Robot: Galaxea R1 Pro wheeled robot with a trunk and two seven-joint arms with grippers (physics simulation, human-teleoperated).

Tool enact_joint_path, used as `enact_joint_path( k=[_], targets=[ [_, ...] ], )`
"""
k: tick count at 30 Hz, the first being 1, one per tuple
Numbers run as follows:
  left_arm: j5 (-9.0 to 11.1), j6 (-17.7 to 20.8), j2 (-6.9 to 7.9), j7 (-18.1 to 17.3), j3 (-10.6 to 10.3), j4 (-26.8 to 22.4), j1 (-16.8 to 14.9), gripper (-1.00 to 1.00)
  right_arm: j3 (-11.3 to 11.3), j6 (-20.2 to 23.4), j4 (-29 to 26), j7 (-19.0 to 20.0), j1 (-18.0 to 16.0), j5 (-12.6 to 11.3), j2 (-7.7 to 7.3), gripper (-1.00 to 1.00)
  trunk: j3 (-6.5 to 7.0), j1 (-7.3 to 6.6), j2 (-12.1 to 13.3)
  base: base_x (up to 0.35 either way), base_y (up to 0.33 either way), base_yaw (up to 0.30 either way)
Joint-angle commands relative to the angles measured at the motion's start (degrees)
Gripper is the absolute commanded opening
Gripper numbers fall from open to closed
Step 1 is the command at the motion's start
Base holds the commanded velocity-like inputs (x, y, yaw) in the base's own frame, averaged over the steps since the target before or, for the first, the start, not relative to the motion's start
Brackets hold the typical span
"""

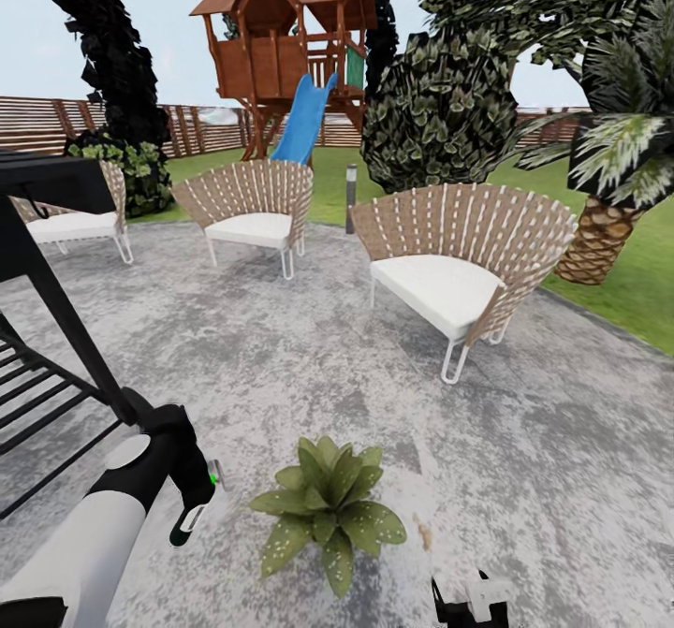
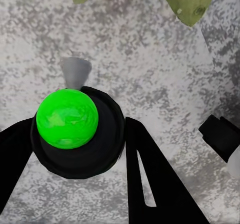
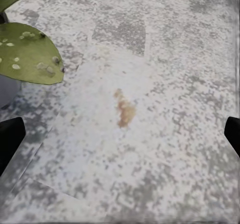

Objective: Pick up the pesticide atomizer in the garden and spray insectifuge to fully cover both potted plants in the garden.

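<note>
My left gripper (image 1: 194,508) hangs low over the paved patio, just left of a potted plant (image 1: 328,511). It is shut on the pesticide atomizer (image 2: 75,134), whose dark round body and bright green top sit between the black fingers (image 2: 150,179). The atomizer's grey nozzle (image 2: 75,71) points towards the plant's leaves (image 2: 187,1). The plant is a rosette of broad pointed green leaves speckled with pale dots. My right gripper (image 1: 473,600) stands open to the plant's right, nothing between its fingers (image 3: 10,139), with a leaf (image 3: 25,53) and the grey pot (image 3: 6,91) beside it. The second potted plant is out of view.
Three wicker chairs with white cushions (image 1: 459,263) (image 1: 253,207) (image 1: 80,211) ring the grey patio (image 1: 562,441). A black metal frame (image 1: 56,328) stands at my left. Lawn, a palm (image 1: 608,188), shrubs, a wooden playhouse with a blue slide (image 1: 300,123) and the fence lie beyond.
</note>
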Motion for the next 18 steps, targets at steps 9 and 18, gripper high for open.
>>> enact_joint_path(
  k=[9,18],
  targets=[
    [-0.27,0.48,0.07,-0.34,-0.15,0.02,-0.06,-1.00,0.60,-0.15,0.03,-0.07,-0.04,-0.47,0.17,1.00,0.05,-0.01,-0.02,0.000,0.005,-0.086],
    [-0.27,0.48,0.07,-0.34,-0.15,0.02,-0.01,-1.00,0.60,-0.15,0.03,-0.07,-0.04,-0.47,0.12,1.00,0.05,-0.01,-0.02,-0.005,0.011,-0.202]
  ],
)
